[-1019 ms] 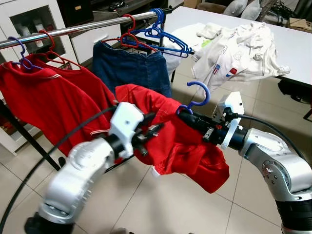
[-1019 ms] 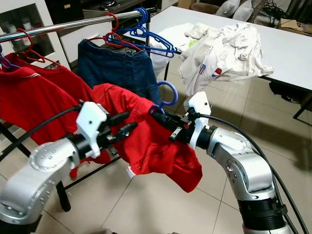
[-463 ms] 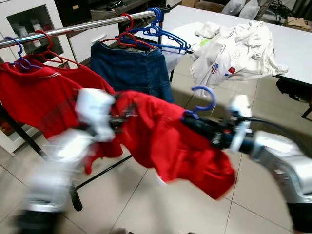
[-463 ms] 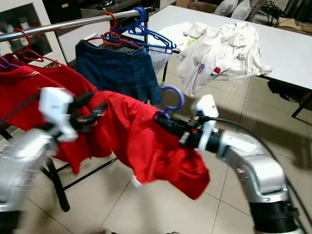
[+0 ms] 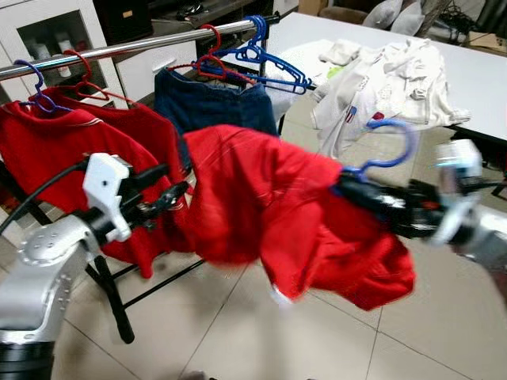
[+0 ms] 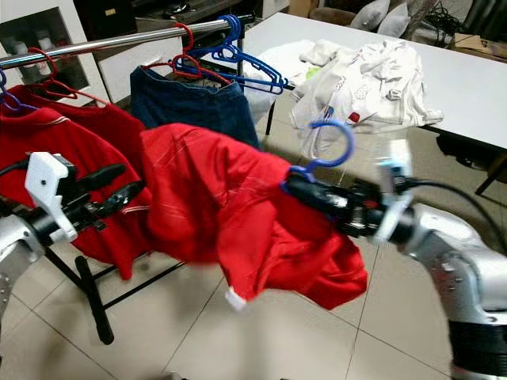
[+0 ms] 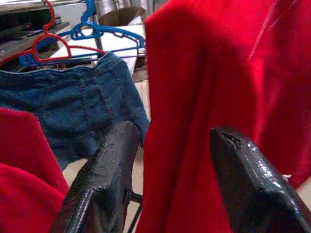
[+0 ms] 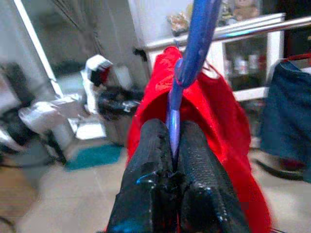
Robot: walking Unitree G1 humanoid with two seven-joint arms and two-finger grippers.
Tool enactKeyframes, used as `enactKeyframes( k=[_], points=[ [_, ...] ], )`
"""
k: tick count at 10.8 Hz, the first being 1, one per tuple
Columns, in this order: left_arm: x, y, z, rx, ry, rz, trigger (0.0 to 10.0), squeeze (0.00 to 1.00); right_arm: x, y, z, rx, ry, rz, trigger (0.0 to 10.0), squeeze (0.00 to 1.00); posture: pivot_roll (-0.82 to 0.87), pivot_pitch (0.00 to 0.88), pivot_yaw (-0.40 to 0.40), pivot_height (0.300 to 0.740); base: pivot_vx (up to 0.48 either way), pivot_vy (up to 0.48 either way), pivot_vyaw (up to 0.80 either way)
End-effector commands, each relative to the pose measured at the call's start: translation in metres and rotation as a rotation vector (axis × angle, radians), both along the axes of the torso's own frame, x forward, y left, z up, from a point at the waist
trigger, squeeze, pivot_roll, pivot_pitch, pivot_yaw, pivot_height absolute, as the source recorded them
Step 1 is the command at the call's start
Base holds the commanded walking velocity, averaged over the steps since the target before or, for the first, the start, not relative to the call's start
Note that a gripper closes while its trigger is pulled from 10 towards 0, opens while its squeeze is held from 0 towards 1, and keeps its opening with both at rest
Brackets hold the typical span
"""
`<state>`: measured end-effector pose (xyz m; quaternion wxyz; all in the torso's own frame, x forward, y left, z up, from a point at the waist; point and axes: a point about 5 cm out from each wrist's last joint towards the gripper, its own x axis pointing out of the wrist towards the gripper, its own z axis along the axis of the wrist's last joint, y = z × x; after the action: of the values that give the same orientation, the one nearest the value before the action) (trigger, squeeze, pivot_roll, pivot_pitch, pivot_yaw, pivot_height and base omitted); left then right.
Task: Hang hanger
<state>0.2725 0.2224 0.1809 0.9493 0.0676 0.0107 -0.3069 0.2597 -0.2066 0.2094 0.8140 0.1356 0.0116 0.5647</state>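
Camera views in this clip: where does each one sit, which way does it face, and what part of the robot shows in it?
Left and right eye views: on the head, looking forward and down at the clothes rail; both silver arms show, and the red shirt between them.
Left wrist view: looks along the open left gripper at the red shirt and denim garment.
Right wrist view: looks along the right gripper, shut on the blue hanger.
All four share the red shirt.
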Motion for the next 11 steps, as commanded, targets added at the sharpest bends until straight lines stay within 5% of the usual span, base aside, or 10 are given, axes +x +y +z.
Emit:
enactKeyframes(
  k=[1,3,4,6,7,8,9,10,11],
  points=[
    [0.0,0.002,0.006,-0.019,-0.005,-0.032,10.0,0.0,-0.004,-0.011,0.012,0.072,-0.022,0.035,10.0,0.0,0.04,0.003,-0.009,0.74,0.0,0.0,0.0],
    [-0.004,-0.018,0.011,-0.175,0.004,-0.171,10.0,0.0,-0.005,-0.017,0.012,0.082,-0.004,0.048,10.0,0.0,0.04,0.005,-0.015,0.74,0.0,0.0,0.0],
    [-0.006,-0.025,0.008,-0.183,0.01,-0.198,10.0,1.0,-0.005,-0.017,0.013,0.084,-0.002,0.051,10.0,0.0,0.04,0.007,-0.017,0.74,0.0,0.0,0.0],
    [-0.003,-0.032,0.015,-0.296,-0.008,-0.208,10.0,1.0,-0.005,-0.016,0.012,0.077,0.007,0.061,10.0,0.0,0.04,0.008,-0.021,0.74,0.0,0.0,0.0],
    [0.001,-0.038,0.014,-0.311,-0.005,-0.204,10.0,0.89,-0.005,-0.015,0.012,0.08,0.009,0.067,10.0,0.0,0.04,0.008,-0.023,0.74,0.0,0.0,0.0],
    [0.003,-0.041,0.01,-0.308,0.007,-0.205,10.0,0.53,-0.004,-0.014,0.013,0.082,0.008,0.07,10.0,0.0,0.04,0.007,-0.022,0.74,0.0,0.0,0.0],
    [0.006,-0.042,0.007,-0.317,0.008,-0.182,8.4,0.0,-0.004,-0.013,0.013,0.081,0.007,0.073,10.0,0.0,0.04,0.005,-0.022,0.74,0.0,0.0,0.0],
    [0.007,-0.04,0.008,-0.337,0.004,-0.17,0.0,0.0,-0.004,-0.013,0.013,0.082,0.006,0.072,10.0,0.0,0.04,0.005,-0.022,0.74,0.0,0.0,0.0],
    [0.007,-0.04,0.009,-0.35,0.001,-0.173,0.0,0.0,-0.004,-0.014,0.013,0.082,0.006,0.07,10.0,0.0,0.04,0.005,-0.022,0.74,0.0,0.0,0.0]
  ],
)
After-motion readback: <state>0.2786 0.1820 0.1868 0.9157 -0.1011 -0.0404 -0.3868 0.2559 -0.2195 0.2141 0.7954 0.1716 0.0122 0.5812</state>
